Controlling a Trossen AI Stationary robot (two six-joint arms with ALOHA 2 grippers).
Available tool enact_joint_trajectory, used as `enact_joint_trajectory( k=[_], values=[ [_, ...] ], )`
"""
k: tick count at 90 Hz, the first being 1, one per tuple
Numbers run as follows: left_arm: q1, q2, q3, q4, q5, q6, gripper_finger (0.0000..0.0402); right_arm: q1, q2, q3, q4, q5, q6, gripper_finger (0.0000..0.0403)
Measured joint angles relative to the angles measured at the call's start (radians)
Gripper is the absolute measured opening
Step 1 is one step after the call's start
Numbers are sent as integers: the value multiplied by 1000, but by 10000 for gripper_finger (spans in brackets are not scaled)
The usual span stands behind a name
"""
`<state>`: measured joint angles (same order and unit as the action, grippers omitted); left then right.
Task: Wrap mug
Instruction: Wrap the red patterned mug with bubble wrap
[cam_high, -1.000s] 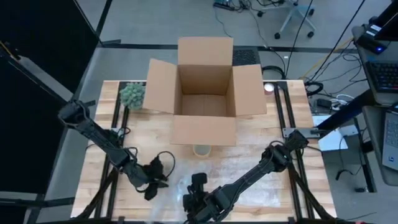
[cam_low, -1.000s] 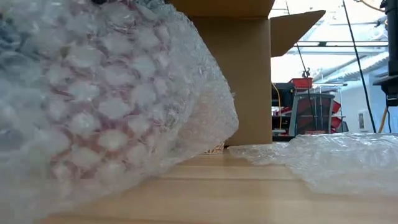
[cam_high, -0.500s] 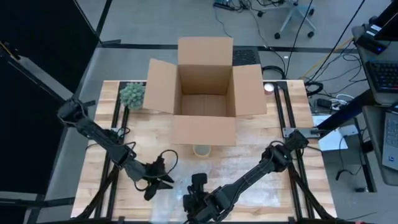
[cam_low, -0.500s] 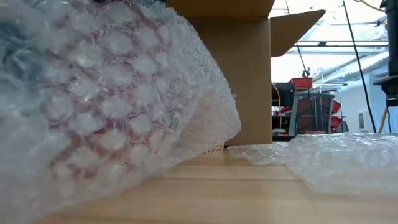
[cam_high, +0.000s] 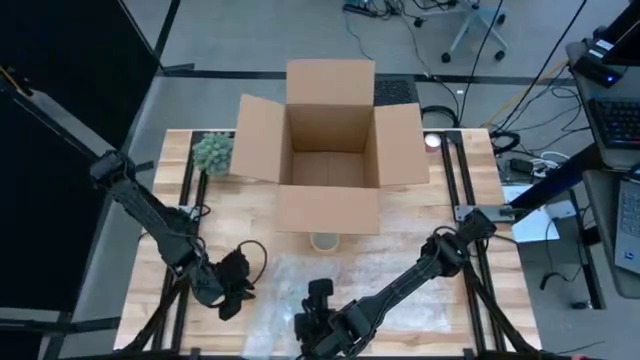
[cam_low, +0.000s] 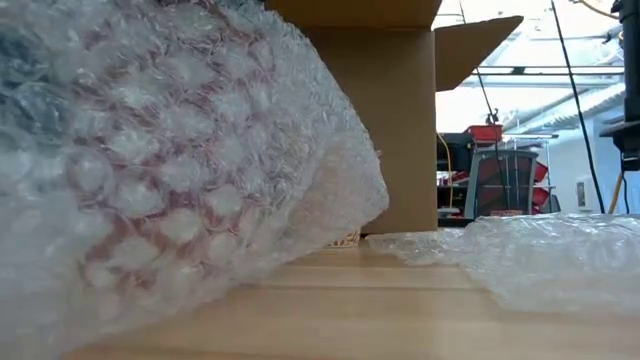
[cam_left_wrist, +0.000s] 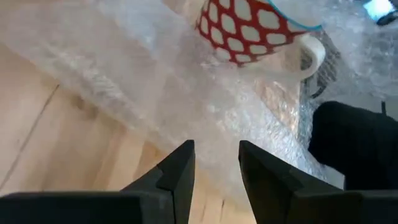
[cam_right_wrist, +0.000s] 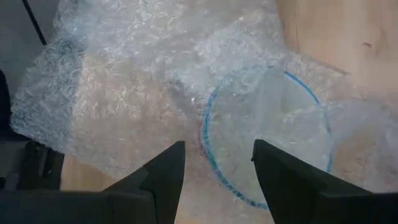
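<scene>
A red mug with white spots, a blue rim and a white handle (cam_left_wrist: 249, 31) lies on a sheet of clear bubble wrap (cam_high: 340, 290) near the table's front edge. In the low view the mug's red pattern shows through the wrap (cam_low: 150, 170). My left gripper (cam_left_wrist: 216, 165) is open, level over the wrap's left edge, with the mug beyond it. My right gripper (cam_right_wrist: 217, 158) is open above the mug's wrap-covered blue rim (cam_right_wrist: 205, 143). In the high view the left gripper (cam_high: 232, 283) stands left of the right gripper (cam_high: 318, 322). My left gripper's fingers (cam_left_wrist: 180, 168) stand over the bubble wrap's edge; whether they touch it, I cannot tell. My right gripper's fingers (cam_right_wrist: 168, 165) stand on either side of the mug's rim wall under the wrap; whether they touch it, I cannot tell.
An open cardboard box (cam_high: 330, 140) stands at the table's far middle. A small green plant (cam_high: 212, 152) is at its left. A small pale round thing (cam_high: 324, 241) sits in front of the box. Bare wood lies at the table's right.
My left gripper has first gone a little toward the mug, then drawn back toward the table's left edge. In the low view the wrap over the mug has bulged and shifted slightly.
</scene>
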<state>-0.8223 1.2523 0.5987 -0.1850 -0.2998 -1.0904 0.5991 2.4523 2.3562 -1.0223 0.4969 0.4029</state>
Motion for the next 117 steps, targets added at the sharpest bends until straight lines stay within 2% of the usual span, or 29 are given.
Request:
enact_joint_trajectory(
  k=[17, 49, 70, 76, 82, 94, 97, 104, 117],
  values=[
    [29, 87, -1, 105, 4, -3, 120, 0, 0, 0, 0, 0, 0, 176],
    [65, 204, -2, 221, 10, -3, 186, 0, 0, 0, 0, 0, 0, 176],
    [69, 271, -2, 311, 15, 31, 190, 0, 0, 0, 1, 1, 3, 176],
    [68, 290, -2, 312, 15, 33, 178, 0, 0, 0, 1, 0, 2, 176],
    [68, 298, -2, 300, 15, 33, 148, 0, 0, 0, 1, 1, 2, 176],
    [68, 283, -2, 293, 15, 52, 35, 0, 0, 0, 1, 1, 0, 176],
    [68, 268, -2, 293, 16, 53, 18, 2, 0, 0, 0, 0, 0, 176],
    [68, 218, 0, 276, 16, 56, 10, 6, -1, 0, -3, 0, -4, 176],
    [68, 75, 33, 136, 14, 82, 2, 21, -24, 0, -44, -1, -6, 176]
  ],
)
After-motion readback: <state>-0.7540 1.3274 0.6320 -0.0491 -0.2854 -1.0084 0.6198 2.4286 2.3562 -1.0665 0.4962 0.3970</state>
